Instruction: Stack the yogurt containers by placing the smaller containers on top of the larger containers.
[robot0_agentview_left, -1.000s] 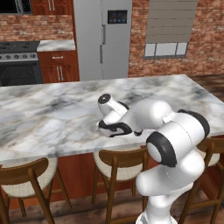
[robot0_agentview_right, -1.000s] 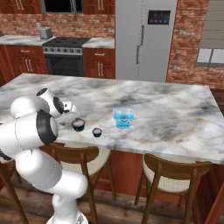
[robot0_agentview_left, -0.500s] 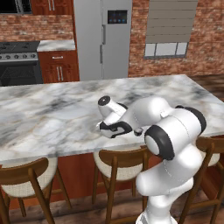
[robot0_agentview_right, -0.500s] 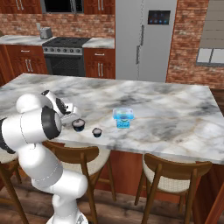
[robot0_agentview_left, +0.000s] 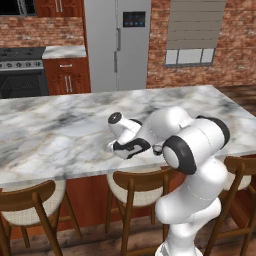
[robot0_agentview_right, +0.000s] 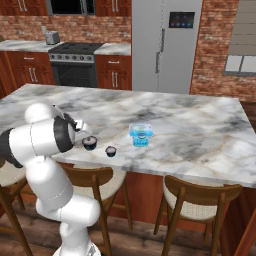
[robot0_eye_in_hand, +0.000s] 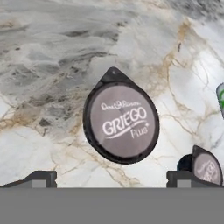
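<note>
The claw (robot0_eye_in_hand: 111, 178) is hanging wide open over the wider dark round yogurt cup (robot0_eye_in_hand: 120, 121), whose grey lid's pull tab is pointing away from the fingertips (robot0_eye_in_hand: 40, 177). The smaller dark cup (robot0_agentview_right: 111, 151) is sitting beside it on the marble counter (robot0_agentview_right: 200, 140). Beyond, the light blue squarish tub (robot0_agentview_right: 140, 134) is standing upright.

Two dark yogurt cups (robot0_agentview_right: 90, 143) (robot0_agentview_right: 111, 151) upright on counter, blue tub (robot0_agentview_right: 140, 135) nearby
</note>
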